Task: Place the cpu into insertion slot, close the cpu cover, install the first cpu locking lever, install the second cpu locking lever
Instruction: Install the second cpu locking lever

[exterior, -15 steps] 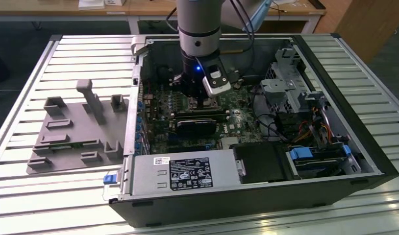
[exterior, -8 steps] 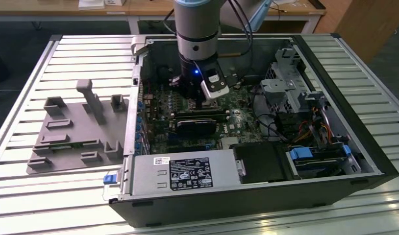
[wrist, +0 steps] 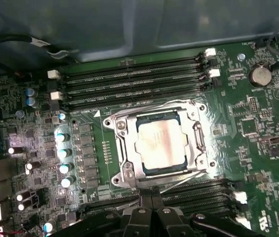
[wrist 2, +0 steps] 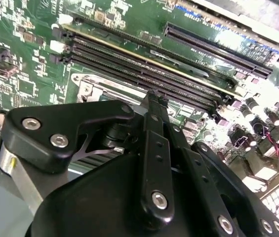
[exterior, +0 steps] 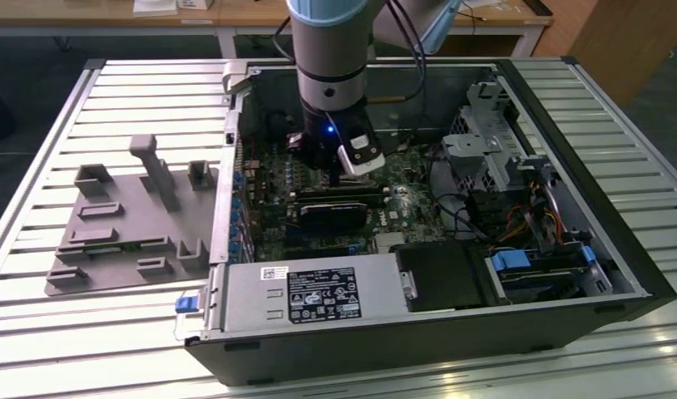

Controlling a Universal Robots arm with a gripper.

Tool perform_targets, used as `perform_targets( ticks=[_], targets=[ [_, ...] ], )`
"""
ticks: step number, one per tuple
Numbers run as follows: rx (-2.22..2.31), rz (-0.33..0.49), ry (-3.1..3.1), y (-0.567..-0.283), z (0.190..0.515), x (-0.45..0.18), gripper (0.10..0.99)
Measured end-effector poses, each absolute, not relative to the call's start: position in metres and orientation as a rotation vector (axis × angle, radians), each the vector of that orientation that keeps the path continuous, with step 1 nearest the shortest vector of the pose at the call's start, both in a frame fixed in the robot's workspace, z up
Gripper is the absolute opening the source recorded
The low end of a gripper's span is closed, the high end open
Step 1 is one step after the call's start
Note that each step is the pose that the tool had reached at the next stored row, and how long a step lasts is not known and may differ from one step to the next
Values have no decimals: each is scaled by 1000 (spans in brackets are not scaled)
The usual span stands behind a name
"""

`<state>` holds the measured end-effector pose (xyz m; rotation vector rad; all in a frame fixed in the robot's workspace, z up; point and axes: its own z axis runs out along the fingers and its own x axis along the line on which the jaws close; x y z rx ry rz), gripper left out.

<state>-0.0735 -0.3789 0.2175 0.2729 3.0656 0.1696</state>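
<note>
Hovering inside the open computer case [exterior: 427, 249], the gripper [wrist: 151, 210] hangs above the motherboard [wrist: 258, 128], its fingers drawn together and holding nothing. The cpu [wrist: 160, 143] lies seated in the insertion slot [wrist: 129, 174], with the cpu cover [wrist: 198, 140] closed flat around it, between the memory slots [wrist: 129, 81].

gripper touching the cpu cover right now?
Apart. In the first wrist view the gripper sits off the edge of the cpu cover; the cover lies down around the cpu.
</note>
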Motion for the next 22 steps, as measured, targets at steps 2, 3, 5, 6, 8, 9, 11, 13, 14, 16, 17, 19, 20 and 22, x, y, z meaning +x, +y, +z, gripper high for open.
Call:
perform_targets(
  ticks=[2,3,5,6,8,9,11,13,14,16,17,19,20,22],
  targets=[
    [269,188,3066,-380,216,-75,102],
    [267,193,3066,-382,216,-75,102],
    [263,200,3066,-385,215,-76,102],
    [262,202,3066,-387,215,-76,102],
    [260,206,3066,-389,214,-77,102],
    [258,209,3067,-389,213,-77,102],
    [255,225,3067,-390,211,-78,102],
    [252,243,3067,-390,209,-80,102],
    [251,253,3067,-390,208,-81,102],
    [248,271,3066,-390,207,-83,102],
    [247,277,3066,-390,206,-85,102],
    [246,282,3066,-391,204,-86,102],
    [245,282,3066,-391,204,-87,102],
    [244,285,3066,-391,203,-88,102]
  ],
)
